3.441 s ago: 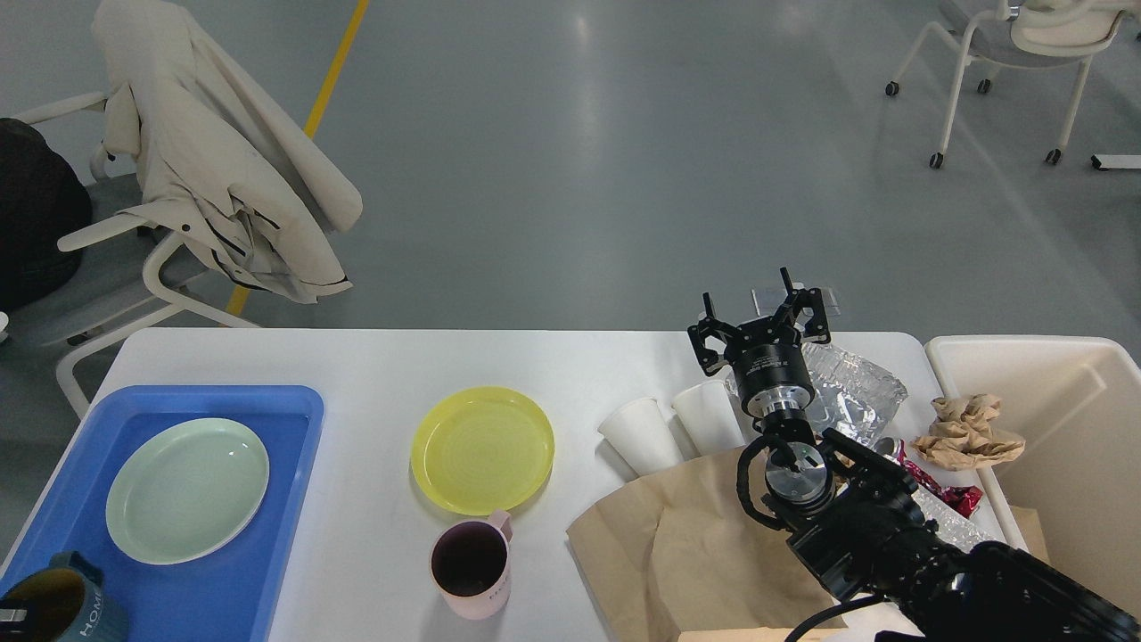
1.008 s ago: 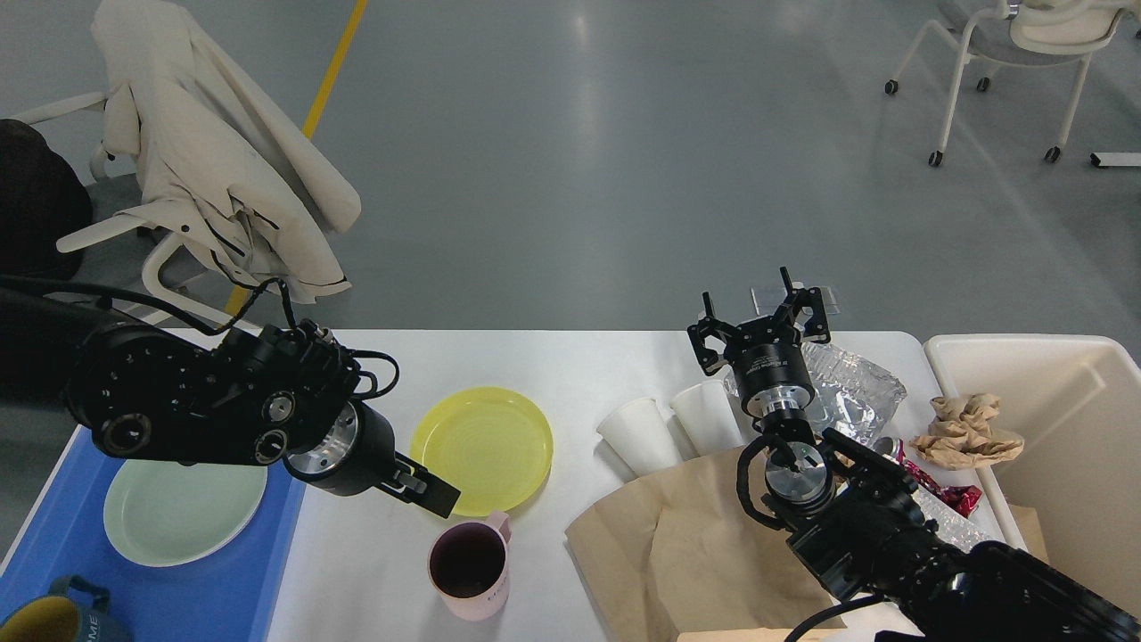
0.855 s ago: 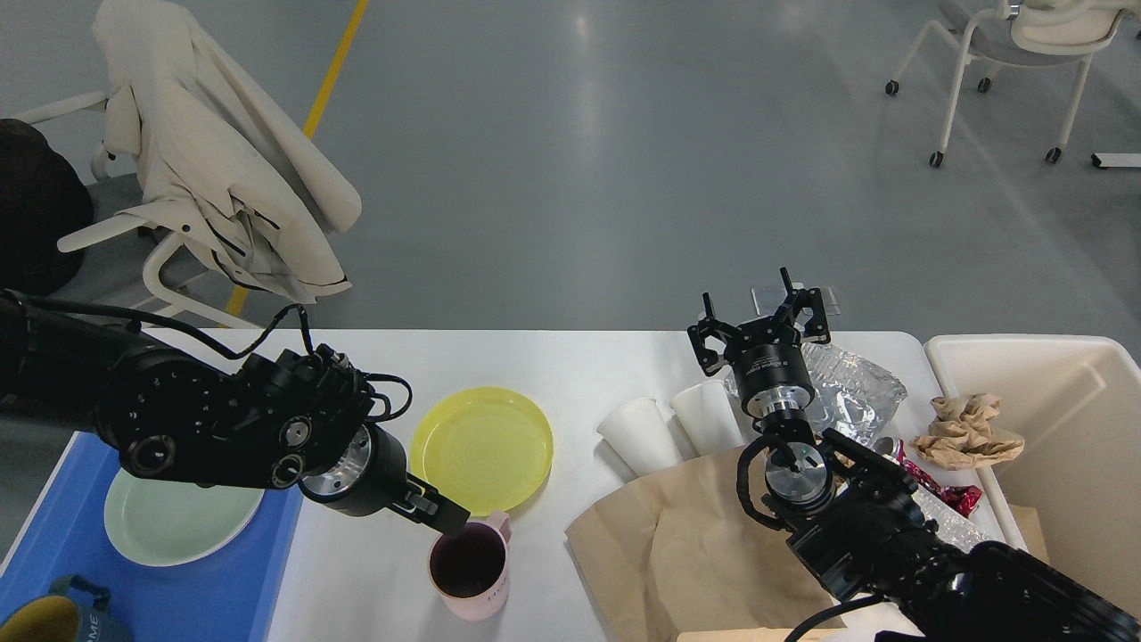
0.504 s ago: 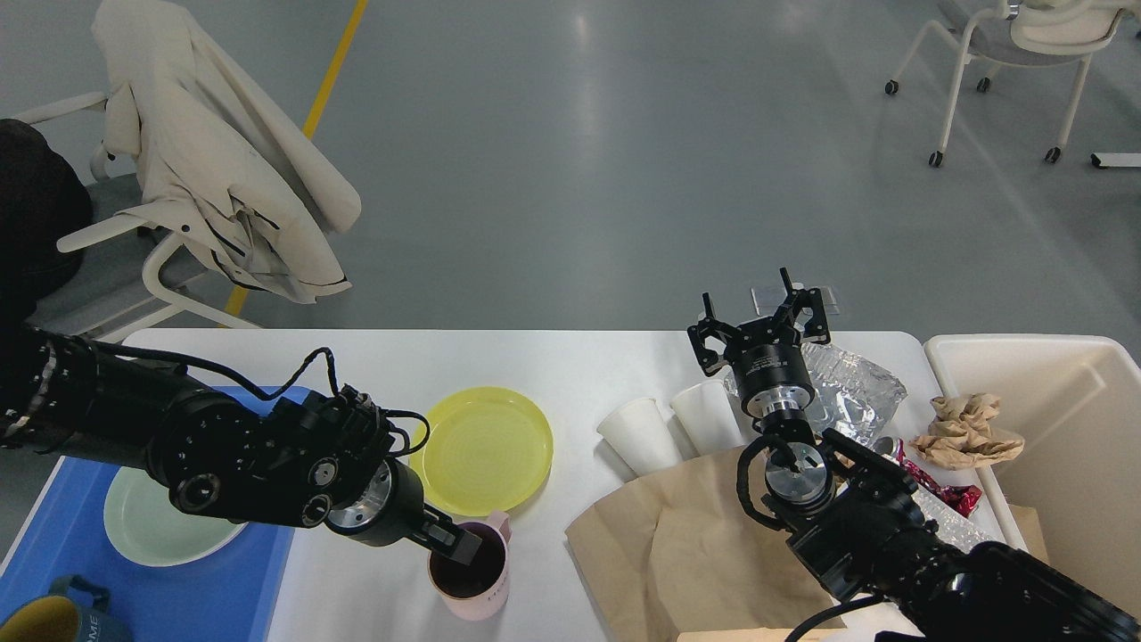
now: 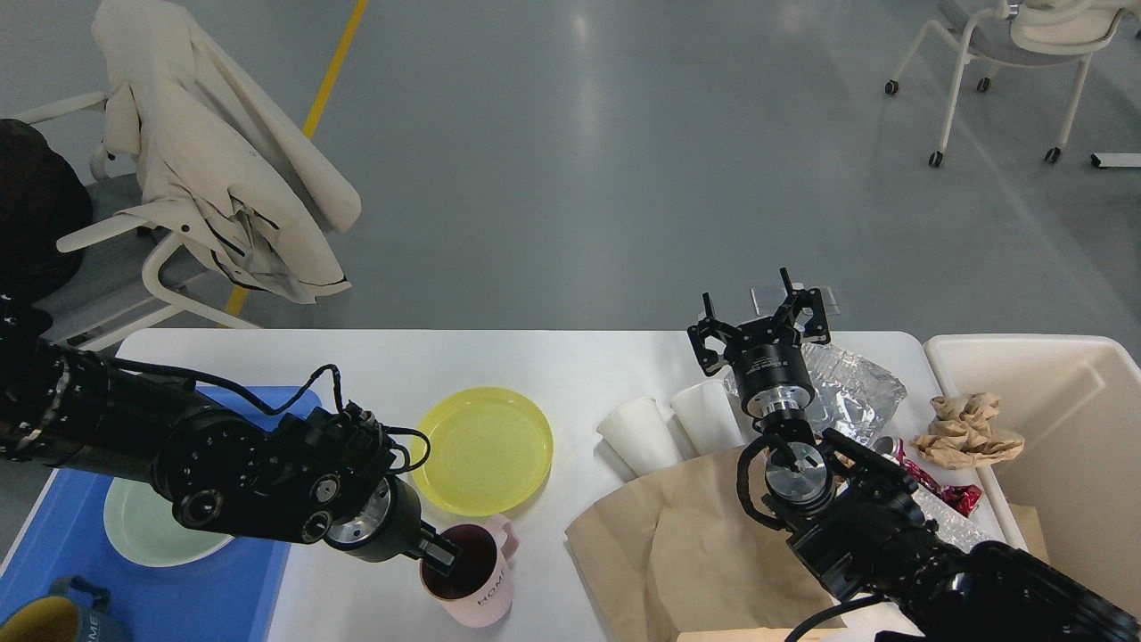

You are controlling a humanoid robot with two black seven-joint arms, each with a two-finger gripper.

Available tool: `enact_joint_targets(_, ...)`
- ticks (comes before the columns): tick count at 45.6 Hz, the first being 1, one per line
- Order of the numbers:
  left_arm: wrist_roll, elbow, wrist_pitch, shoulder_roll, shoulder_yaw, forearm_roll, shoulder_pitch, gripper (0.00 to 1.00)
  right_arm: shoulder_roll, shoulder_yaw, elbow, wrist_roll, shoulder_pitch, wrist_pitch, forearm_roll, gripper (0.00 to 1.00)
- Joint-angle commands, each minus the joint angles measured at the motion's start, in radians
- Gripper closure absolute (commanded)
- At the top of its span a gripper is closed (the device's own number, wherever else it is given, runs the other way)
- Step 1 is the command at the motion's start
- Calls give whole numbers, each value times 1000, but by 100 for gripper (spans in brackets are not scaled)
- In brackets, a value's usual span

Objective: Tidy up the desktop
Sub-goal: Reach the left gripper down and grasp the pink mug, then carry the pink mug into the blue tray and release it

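The white desktop (image 5: 553, 366) holds dishes on the left and litter on the right. My left gripper (image 5: 443, 557) reaches in from the left and is shut on the near-left rim of a pink mug (image 5: 481, 588); one finger shows inside the dark cup, the other is hidden outside it. The mug's handle points to the far right. My right gripper (image 5: 760, 321) is open and empty, held above the table's far edge, over crumpled clear plastic (image 5: 851, 383).
A yellow plate (image 5: 482, 450) lies just behind the mug. A blue tray (image 5: 241, 588) at the left holds a green plate (image 5: 147, 530) and a blue mug (image 5: 45, 615). Two white paper cups (image 5: 640, 435), a brown paper bag (image 5: 695, 544), a red wrapper (image 5: 931, 486) and crumpled brown paper (image 5: 967, 432) lie beside the cream bin (image 5: 1070, 446).
My left arm came in over the tray, moved down to the pink mug and closed on its rim. The mug has shifted and turned a little. The right arm has not moved.
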Motion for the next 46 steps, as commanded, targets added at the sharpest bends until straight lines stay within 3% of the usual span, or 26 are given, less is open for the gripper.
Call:
enact_joint_targets(1,0,-42,-31,46,-5,-1,-64,100,0,0,0,0,0,0,0,0)
enact_joint_targets(9,-4,-167,-182,172,-8,-6,-286,100,0,0,0,0,0,2,0,0)
enact_joint_targets(17,-7,-188,-454,362,-34,-7,-497,100,0,0,0,0,0,2,0,0)
enact_joint_targets(24,-8,-185,-625,511,-63,-6,-583,100,0,0,0,0,0,0,0,0)
enact_joint_targets(31,-7,-190,-633,570,-13,30,-555,100,0,0,0,0,0,2,0,0)
enact_joint_targets(46,-11,-190,-496,747,12,338,-252,100,0,0,0,0,0,2,0,0)
